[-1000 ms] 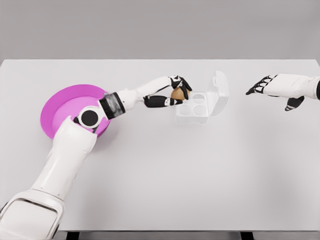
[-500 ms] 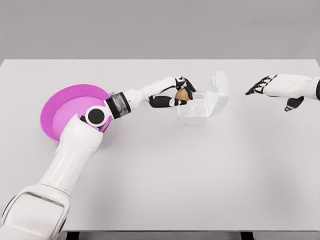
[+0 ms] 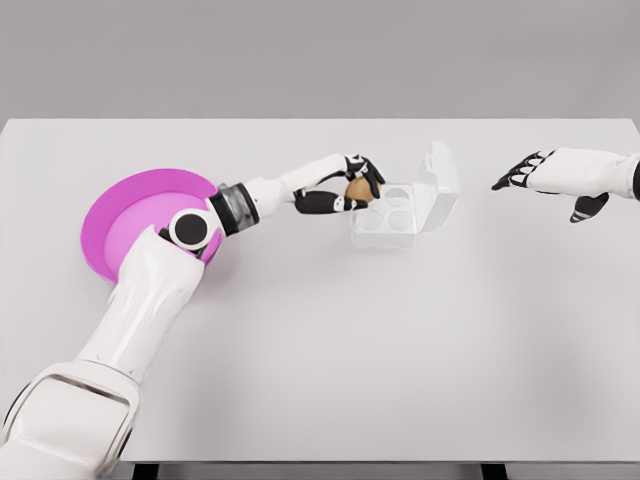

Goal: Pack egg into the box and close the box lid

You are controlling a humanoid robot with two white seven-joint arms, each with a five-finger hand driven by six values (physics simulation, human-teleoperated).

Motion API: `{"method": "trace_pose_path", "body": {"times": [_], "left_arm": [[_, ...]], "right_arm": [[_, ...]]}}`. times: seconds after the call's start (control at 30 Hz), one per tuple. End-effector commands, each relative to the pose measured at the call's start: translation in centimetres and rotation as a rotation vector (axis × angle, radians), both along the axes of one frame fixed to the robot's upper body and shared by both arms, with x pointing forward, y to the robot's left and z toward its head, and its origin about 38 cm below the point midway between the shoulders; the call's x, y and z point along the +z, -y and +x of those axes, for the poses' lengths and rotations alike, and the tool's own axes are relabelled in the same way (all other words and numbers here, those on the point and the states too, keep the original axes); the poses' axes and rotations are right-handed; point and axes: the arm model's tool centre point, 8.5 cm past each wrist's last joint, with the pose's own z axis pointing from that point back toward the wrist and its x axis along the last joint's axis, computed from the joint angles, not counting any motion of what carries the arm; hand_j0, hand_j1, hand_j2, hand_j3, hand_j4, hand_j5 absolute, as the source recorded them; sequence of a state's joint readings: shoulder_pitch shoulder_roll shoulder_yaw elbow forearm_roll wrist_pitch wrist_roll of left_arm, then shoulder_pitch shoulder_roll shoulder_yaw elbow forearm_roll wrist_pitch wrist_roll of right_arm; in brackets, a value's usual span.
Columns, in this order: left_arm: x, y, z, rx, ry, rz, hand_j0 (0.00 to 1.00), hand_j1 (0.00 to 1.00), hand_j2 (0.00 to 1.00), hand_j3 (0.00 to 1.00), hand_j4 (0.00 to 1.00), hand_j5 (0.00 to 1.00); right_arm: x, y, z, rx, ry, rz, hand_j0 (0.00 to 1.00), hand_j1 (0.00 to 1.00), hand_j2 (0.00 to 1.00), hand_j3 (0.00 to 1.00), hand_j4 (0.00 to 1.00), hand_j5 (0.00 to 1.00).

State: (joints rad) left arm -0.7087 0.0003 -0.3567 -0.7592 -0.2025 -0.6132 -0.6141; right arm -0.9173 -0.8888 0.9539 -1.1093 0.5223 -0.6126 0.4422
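Note:
A brown egg (image 3: 358, 190) sits in my left hand (image 3: 355, 188), whose dark fingers are curled around it just left of the clear egg box (image 3: 392, 215). The egg hangs at the box's left rim, above its rear-left cup. The box is open, its transparent lid (image 3: 438, 183) standing up on the right side, and its round cups look empty. My right hand (image 3: 528, 172) hovers over the table to the right of the lid, fingers spread and holding nothing.
A magenta plate (image 3: 130, 215) lies at the left of the white table (image 3: 400, 340), partly covered by my left forearm and elbow joint (image 3: 190, 229).
The left hand with the egg advanced toward the box, then drew back slightly left. The elbow shifted right. The right hand stayed where it was.

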Motion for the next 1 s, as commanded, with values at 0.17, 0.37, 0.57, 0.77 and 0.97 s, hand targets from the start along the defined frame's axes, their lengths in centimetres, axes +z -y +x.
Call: {"method": "trace_pose_path", "body": {"times": [0.17, 0.37, 0.57, 0.77, 0.97], "left_arm": [[-0.3, -0.3, 0.3, 0.013, -0.016, 0.003, 0.42, 0.42, 0.42, 0.42, 0.42, 0.42], [0.4, -0.2, 0.6, 0.009, 0.005, 0.024, 0.42, 0.42, 0.42, 0.42, 0.42, 0.42], [1.0, 0.1, 0.9, -0.002, 0.024, 0.039, 0.42, 0.42, 0.42, 0.42, 0.42, 0.42], [1.4, 1.2, 0.7, -0.039, 0.041, 0.068, 0.42, 0.42, 0.42, 0.42, 0.42, 0.42], [2.1, 1.6, 1.0, -0.055, 0.057, 0.085, 0.42, 0.42, 0.42, 0.42, 0.42, 0.42]], "right_arm": [[0.1, 0.1, 0.0, -0.003, 0.001, 0.004, 1.0, 1.0, 1.0, 1.0, 1.0, 1.0], [0.1, 0.2, 0.0, -0.008, 0.001, 0.003, 1.0, 1.0, 1.0, 1.0, 1.0, 1.0], [0.0, 0.5, -0.1, -0.014, -0.002, 0.002, 1.0, 1.0, 1.0, 1.0, 1.0, 1.0], [-0.1, 0.8, -0.2, -0.021, -0.004, -0.001, 1.0, 1.0, 1.0, 1.0, 1.0, 1.0], [-0.1, 0.8, -0.2, -0.021, -0.004, 0.0, 1.0, 1.0, 1.0, 1.0, 1.0, 1.0]]}}
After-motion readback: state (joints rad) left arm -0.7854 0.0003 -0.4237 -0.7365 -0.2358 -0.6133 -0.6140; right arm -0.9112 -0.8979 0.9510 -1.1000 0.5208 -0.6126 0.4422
